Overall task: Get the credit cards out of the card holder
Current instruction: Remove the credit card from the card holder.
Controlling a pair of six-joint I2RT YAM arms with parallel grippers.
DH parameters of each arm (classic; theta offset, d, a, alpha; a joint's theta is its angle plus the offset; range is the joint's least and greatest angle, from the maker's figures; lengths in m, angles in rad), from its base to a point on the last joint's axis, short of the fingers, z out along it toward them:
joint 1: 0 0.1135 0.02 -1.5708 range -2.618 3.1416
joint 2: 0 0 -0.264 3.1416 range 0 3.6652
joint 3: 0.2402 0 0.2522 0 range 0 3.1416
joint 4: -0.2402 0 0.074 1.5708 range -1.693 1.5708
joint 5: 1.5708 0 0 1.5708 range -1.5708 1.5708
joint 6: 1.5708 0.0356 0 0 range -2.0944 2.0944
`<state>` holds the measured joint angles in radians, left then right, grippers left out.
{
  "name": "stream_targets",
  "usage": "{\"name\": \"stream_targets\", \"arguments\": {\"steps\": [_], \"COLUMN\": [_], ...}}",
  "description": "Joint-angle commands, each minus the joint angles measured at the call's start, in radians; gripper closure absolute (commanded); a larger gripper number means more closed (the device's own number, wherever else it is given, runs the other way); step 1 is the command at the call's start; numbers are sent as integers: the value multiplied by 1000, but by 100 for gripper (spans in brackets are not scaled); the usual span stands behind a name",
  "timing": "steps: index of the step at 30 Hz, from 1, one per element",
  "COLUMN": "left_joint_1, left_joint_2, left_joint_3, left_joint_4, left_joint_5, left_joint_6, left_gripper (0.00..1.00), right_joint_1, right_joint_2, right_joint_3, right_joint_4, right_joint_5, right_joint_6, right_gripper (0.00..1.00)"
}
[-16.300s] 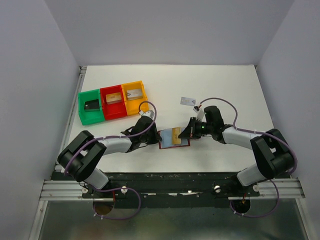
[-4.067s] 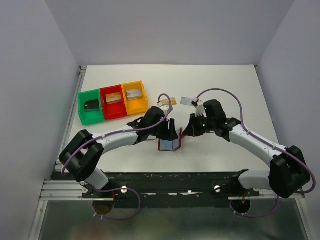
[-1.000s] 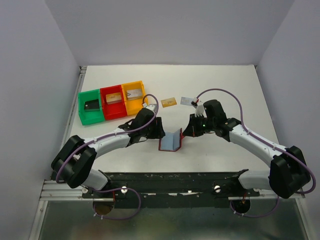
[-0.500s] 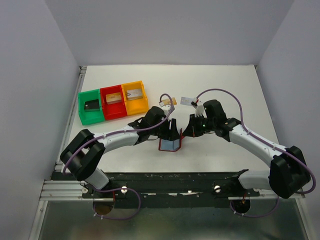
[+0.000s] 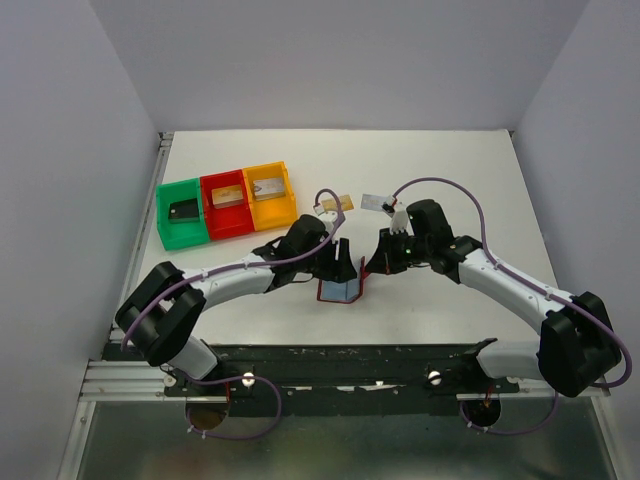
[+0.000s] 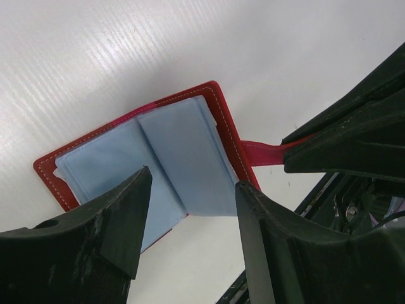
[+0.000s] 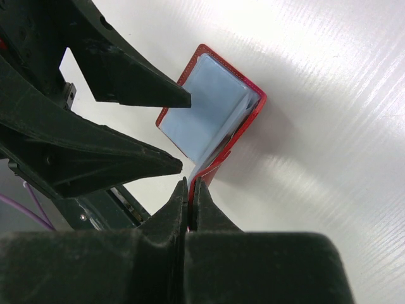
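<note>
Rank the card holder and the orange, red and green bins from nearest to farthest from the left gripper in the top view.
1. card holder: directly below the left gripper, mid-table.
2. orange bin: rightmost of the bin row, back left.
3. red bin: middle of the row.
4. green bin: leftmost of the row.

White table [image 5: 450, 170]; plain grey walls [image 5: 330, 60] — evenly lit
</note>
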<state>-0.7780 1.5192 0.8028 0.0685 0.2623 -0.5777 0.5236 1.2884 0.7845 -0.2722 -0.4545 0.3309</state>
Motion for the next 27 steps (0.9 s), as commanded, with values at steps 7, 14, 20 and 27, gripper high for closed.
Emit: {"name": "stream_targets", "arguments": {"steps": [7, 14, 20, 27], "left_joint_1": [23, -1, -7, -7], "left_joint_2": [27, 79, 85, 99], "left_joint_3": [13, 72, 81, 92], "left_joint_4": [8, -33, -39, -55], "left_joint_5": [20, 55, 61, 57], "left_joint_6": [-16, 21, 29, 35], "left_gripper": [34, 34, 34, 34], "right_joint_1": [3, 3, 3, 1], "right_joint_2": [-11, -8, -1, 2], "right_joint_3": [24, 27, 29, 35], "right_joint_4": [-9, -13, -12, -16], "right_joint_5": [-18, -16, -18, -19], "right_joint_6": [-13, -16, -15, -18], "right_gripper": [100, 100, 100, 100]}}
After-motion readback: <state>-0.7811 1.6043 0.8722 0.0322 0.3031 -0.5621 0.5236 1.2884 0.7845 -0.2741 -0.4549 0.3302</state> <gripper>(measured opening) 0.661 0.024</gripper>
